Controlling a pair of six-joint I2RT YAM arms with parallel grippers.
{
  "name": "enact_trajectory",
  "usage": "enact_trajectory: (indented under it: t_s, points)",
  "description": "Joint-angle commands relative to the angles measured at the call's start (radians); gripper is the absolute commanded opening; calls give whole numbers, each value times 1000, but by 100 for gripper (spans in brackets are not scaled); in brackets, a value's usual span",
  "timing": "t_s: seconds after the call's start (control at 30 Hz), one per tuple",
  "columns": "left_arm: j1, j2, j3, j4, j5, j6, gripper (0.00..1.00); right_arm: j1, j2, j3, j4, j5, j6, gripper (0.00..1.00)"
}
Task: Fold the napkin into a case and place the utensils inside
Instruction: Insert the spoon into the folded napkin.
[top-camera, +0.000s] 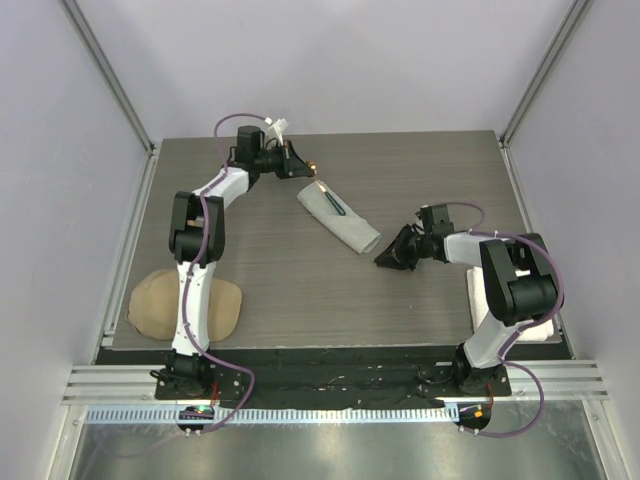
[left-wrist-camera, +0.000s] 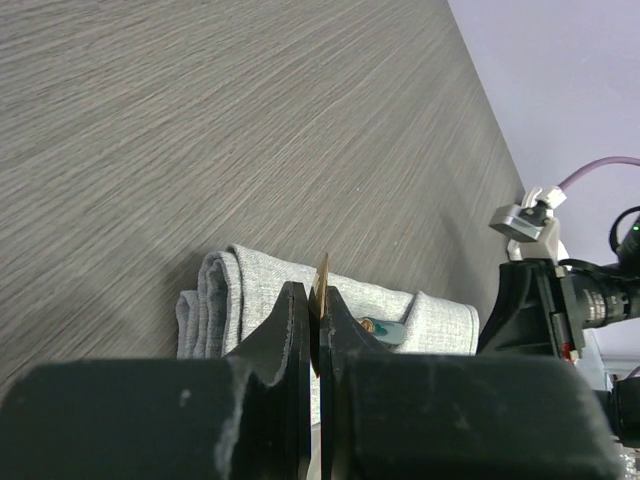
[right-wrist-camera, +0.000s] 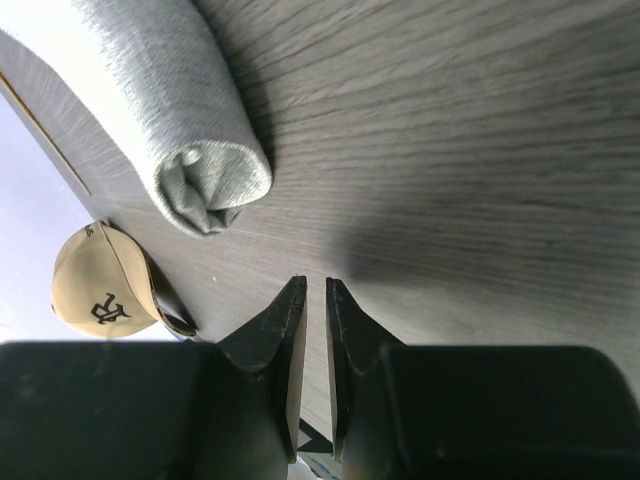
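Observation:
The napkin lies folded as a narrow grey case (top-camera: 340, 220) at the table's middle, slanting from back left to front right. A dark teal handle (top-camera: 332, 204) shows over its back half, and in the left wrist view (left-wrist-camera: 392, 331) a small orange bit (left-wrist-camera: 368, 325) shows beside it. My left gripper (top-camera: 303, 165) hovers just behind the back end, shut on the gold spoon (top-camera: 313, 167), whose thin edge (left-wrist-camera: 322, 283) stands between the jaws above the case (left-wrist-camera: 240, 290). My right gripper (top-camera: 396, 256) sits by the case's front end (right-wrist-camera: 205, 185), jaws nearly together and empty.
A tan cap with a black emblem (top-camera: 185, 305) lies at the front left, also seen in the right wrist view (right-wrist-camera: 100, 290). A white towel (top-camera: 545, 330) lies under the right arm at the front right. Frame posts stand at the table's back corners.

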Motion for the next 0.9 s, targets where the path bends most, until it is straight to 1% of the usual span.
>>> enact_trajectory:
  t_s: [0.0,0.17,0.27,0.37,0.4,0.8,0.87]
  points:
    - [7,7,27,49,54,-32,0,3,15,44,49,-15,13,19]
    - [16,34,81,-75,59,25,0,5,21,52,44,-19,12,19]
    - [23,42,86,-111,43,48,0,6,23,54,46,-18,12,19]
    - [26,45,86,-74,37,24,0,6,24,54,47,-22,12,19]
    - [24,52,86,-58,40,-11,0,6,23,52,47,-24,12,19]
    - [26,102,155,-77,14,-50,0,11,38,49,49,-18,13,18]
    - [24,114,184,-96,34,-36,0,9,38,49,49,-21,13,18]
